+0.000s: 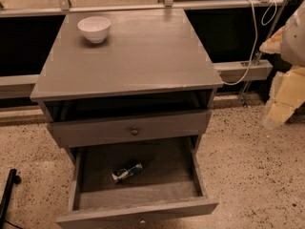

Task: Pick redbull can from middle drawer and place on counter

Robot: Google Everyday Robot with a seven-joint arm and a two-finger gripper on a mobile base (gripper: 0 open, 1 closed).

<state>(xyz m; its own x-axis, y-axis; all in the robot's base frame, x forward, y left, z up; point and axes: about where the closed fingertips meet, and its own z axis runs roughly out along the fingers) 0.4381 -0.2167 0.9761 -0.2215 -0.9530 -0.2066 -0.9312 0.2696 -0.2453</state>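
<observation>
The redbull can (127,172) lies on its side on the dark floor of the middle drawer (143,194), left of centre. The drawer is pulled open at the bottom of the view, its thick front panel nearest me. The counter (143,61) is the flat grey cabinet top above it. My gripper (281,97) is part of the pale white-and-yellow arm at the right edge. It hangs beside the cabinet over the floor, well to the right of the drawer and far from the can. It holds nothing that I can see.
A white bowl (94,28) stands at the counter's back left. A shallower drawer front with a small round knob (134,131) sits above the open drawer. A white cable (254,42) hangs at the back right. A black object (6,197) stands on the speckled floor at lower left.
</observation>
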